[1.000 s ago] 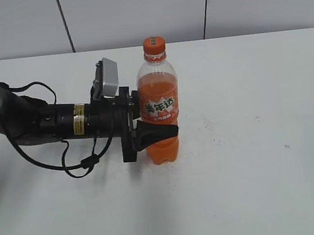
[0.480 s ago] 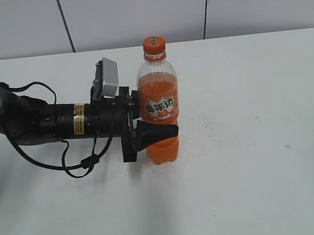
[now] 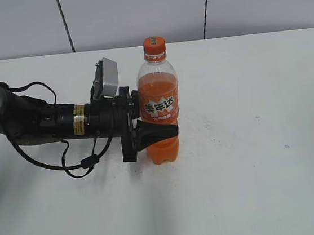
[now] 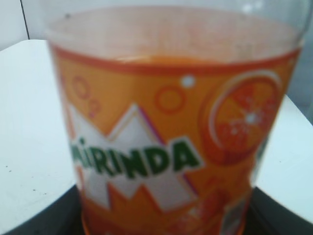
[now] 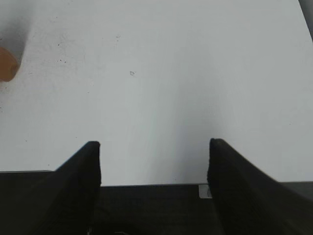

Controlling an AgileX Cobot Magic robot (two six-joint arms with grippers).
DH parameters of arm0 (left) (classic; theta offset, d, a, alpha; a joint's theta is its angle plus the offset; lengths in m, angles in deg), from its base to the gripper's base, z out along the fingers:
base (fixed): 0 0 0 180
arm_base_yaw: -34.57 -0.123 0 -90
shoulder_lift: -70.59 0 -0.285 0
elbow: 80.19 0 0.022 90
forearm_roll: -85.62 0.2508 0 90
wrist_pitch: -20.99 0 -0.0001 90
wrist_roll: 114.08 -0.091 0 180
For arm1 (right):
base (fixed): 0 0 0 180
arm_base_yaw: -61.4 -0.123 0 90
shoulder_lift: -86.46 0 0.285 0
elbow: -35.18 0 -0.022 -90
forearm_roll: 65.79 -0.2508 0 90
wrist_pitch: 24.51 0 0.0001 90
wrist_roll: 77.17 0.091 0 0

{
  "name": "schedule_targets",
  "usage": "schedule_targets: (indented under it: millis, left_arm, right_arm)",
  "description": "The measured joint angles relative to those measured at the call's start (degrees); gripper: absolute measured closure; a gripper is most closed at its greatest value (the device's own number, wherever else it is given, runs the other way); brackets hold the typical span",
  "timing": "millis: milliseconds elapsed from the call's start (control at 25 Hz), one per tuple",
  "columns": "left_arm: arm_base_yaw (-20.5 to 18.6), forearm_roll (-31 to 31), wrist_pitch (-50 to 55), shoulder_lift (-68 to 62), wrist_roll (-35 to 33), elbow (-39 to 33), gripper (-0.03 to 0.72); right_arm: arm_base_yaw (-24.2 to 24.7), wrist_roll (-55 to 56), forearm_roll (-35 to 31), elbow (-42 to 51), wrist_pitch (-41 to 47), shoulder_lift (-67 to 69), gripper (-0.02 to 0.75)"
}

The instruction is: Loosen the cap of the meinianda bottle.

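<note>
White table is stretching under a grey panelled wall, and the bottle is standing upright near its middle, cap on top. From the left, the left gripper is clamping the bottle's lower body, below the label. The right gripper is hanging spread wide over bare table, holding nothing, out of the exterior view. The risk, as I judge it: twisting the cap could spin the smooth bottle inside that low grip, or tip it, since the hold is sitting far beneath the cap.
</note>
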Motion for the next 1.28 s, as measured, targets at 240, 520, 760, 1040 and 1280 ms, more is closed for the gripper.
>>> schedule_targets:
  millis: [240,520,760,1040,1280]
  left_arm:
    - [0.00,0.00,0.00,0.00,0.00,0.00,0.274]
    - [0.00,-0.04,-0.10,0.00,0.00,0.00,0.274]
    - [0.00,-0.06,-0.16,0.00,0.00,0.00,0.274]
    - [0.00,-0.84,0.01,0.00,0.00,0.00,0.274]
    - [0.00,-1.14,0.13,0.00,0.00,0.00,0.274]
  right_arm:
    - [0.00,4.24,0.00,-10.31,3.20,19.17,0.225]
    - [0.00,4.15,-0.21,-20.26,4.32,41.71,0.225]
    - [0.00,0.33,-0.59,-27.31,3.13,52.53,0.225]
    - [-0.14,5.00,-5.47,-40.76,4.37,61.11,0.225]
    - [-5.55,10.45,-7.89,-50.16,4.39,66.98,0.225]
